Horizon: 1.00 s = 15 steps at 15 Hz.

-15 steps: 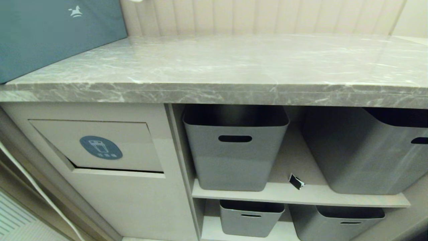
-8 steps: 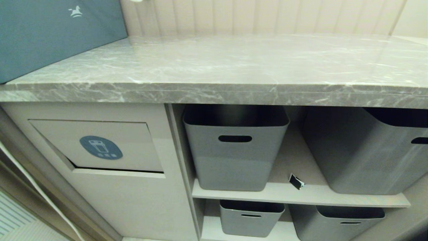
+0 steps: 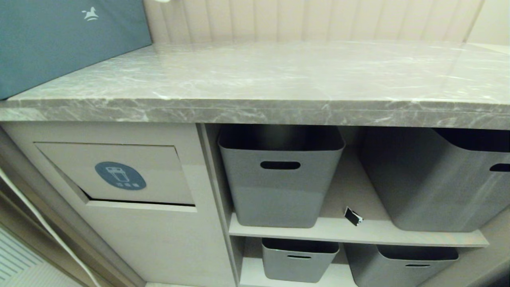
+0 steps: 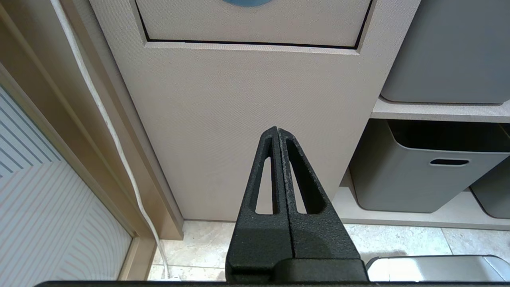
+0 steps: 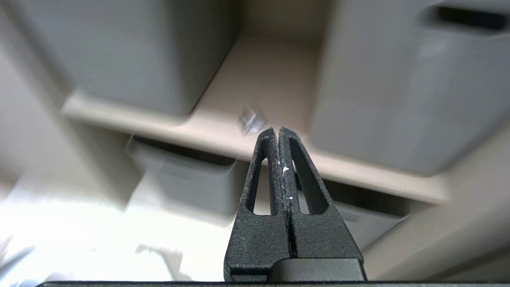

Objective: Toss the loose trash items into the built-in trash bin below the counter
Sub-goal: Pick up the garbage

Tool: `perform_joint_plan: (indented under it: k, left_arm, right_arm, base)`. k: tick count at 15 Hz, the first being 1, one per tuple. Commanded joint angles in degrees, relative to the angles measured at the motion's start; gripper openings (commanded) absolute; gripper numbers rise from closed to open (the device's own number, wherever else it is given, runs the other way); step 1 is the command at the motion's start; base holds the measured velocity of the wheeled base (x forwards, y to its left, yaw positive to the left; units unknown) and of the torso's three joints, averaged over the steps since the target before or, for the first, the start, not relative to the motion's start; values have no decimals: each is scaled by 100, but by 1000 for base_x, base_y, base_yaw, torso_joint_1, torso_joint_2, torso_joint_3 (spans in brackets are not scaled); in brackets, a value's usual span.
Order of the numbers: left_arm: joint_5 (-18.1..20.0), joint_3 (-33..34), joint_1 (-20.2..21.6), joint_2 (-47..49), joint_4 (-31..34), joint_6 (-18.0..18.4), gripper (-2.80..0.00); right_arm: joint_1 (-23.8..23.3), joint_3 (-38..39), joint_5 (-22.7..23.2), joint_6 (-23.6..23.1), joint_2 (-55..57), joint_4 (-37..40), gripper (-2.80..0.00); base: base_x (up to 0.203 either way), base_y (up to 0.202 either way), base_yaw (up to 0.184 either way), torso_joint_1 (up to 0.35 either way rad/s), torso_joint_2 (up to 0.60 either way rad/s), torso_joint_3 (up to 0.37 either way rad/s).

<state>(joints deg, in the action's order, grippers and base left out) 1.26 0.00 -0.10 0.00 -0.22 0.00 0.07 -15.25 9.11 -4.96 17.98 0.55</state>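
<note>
A torn black scrap with white edges (image 3: 353,216) lies on the upper shelf between two grey tubs; the right wrist view shows it blurred (image 5: 251,119) just beyond my right gripper (image 5: 277,129), which is shut and empty. The built-in trash bin's beige flap (image 3: 115,173) with its blue oval sticker (image 3: 120,175) sits at the left under the grey marble counter (image 3: 255,83). My left gripper (image 4: 277,129) is shut and empty, low before the cabinet front (image 4: 247,119) below the flap. Neither arm shows in the head view.
Grey handled tubs (image 3: 279,175) (image 3: 438,179) fill the upper shelf and two more (image 3: 299,259) (image 3: 402,263) the lower one. A dark teal box (image 3: 59,40) stands on the counter's left end. A white cable (image 4: 99,107) runs down the wall left of the cabinet.
</note>
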Motion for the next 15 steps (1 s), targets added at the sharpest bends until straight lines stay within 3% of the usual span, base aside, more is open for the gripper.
perform_joint_plan:
  k: [1,5,13,15]
  left_arm:
    - [-3,9,1,9,-4,-7,-280]
    - [-3,17,1,9,-4,-56,-280]
    - [-3,9,1,9,-4,-62,-280]
    - [-3,9,1,9,-4,-62,-280]
  right_arm:
    - [6,-166,213,-136,1462,2,-280]
    - [48,-116,548,-743,3600,-586,-280]
    - [238,271,240,-1015,6849,-3844,-280]
    - [308,331,174,-1001,7362,-4291,-280]
  base:
    - [0,0,0,0,0,0]
    - [0,0,0,0,0,0]
    - [0,0,0,0,0,0]
    - [0,0,0,0,0,0]
